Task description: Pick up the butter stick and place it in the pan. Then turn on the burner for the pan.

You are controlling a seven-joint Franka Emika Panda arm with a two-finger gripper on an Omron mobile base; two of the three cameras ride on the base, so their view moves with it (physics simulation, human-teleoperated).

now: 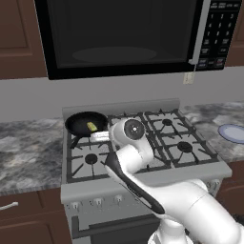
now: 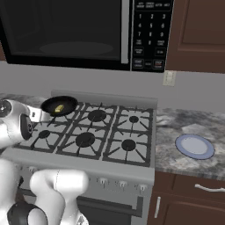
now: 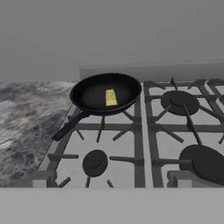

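Standing by the stove: the butter stick [image 3: 111,97] lies flat inside the pan [image 3: 94,93], which sits on the rear-left burner [image 3: 106,114] with its handle pointing toward the front-left, so step 1 looks done. The tool [image 3: 113,177] hovers wide open and empty over the front of the cooktop, well apart from the pan (a sensible spot, I judge, for dropping to the knobs [image 1: 97,202] on the front panel). Writing: the microwave keypad [image 2: 152,30] carries white marks, including readable digits. A pale blue plate [image 2: 194,146] rests on the right surface [image 2: 184,123].
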